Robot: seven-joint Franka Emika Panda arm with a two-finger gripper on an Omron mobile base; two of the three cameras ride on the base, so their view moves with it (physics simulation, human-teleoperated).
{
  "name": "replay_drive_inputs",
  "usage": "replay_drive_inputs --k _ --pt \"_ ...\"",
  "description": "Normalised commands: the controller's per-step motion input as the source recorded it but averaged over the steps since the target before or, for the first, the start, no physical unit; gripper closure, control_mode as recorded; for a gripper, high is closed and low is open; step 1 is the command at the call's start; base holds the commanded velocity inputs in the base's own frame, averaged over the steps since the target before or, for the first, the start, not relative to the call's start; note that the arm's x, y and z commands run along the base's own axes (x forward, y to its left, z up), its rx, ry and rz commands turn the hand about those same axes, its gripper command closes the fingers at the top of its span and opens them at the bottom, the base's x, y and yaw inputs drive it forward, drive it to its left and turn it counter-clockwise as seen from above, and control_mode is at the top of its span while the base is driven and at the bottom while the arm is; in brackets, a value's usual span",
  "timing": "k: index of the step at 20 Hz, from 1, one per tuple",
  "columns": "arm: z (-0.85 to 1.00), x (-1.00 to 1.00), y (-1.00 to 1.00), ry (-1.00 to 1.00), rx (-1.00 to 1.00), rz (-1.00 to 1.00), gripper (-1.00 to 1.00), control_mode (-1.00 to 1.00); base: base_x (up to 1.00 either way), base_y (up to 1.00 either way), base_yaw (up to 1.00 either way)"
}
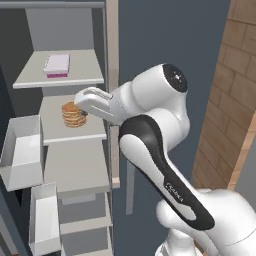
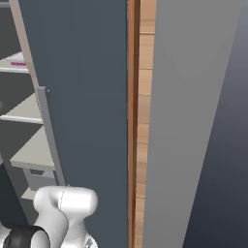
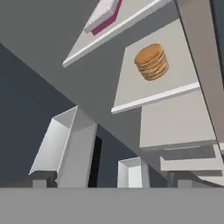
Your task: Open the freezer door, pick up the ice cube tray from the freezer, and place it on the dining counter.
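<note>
Freezer [image 1: 75, 165], door swung open: ice cube tray [image 1: 57, 65] lies flat on the top shelf [image 1: 82, 70], 1 shelf above the pancake stack [image 1: 74, 114]. Gripper [image 1: 85, 113] in front of the freezer, fingers spread wide, grasping nothing.

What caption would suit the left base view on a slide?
Open gripper hangs in front of the open freezer, the pancakes one shelf below the ice cube tray.
</note>
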Motion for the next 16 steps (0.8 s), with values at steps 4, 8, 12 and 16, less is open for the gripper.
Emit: replay_drive_inputs --k 4,8,12,16 --pt "0.19 -0.01 -0.83 -0.12 -0.20 0.00 -1.00 -1.00 0.00 0.00 0.00" --pt "0.03 -0.01 -0.76 -0.14 -0.25 0.00 -1.00 -1.00 0.00 0.00 0.00" --pt "0.01 -0.02 -0.70 -0.15 -0.28 0.00 -1.00 -1.00 0.00 0.00 0.00" --pt "0.00 0.00 -0.48 -0.12 -0.16 0.00 -1.00 -1.00 0.00 0.00 0.00"
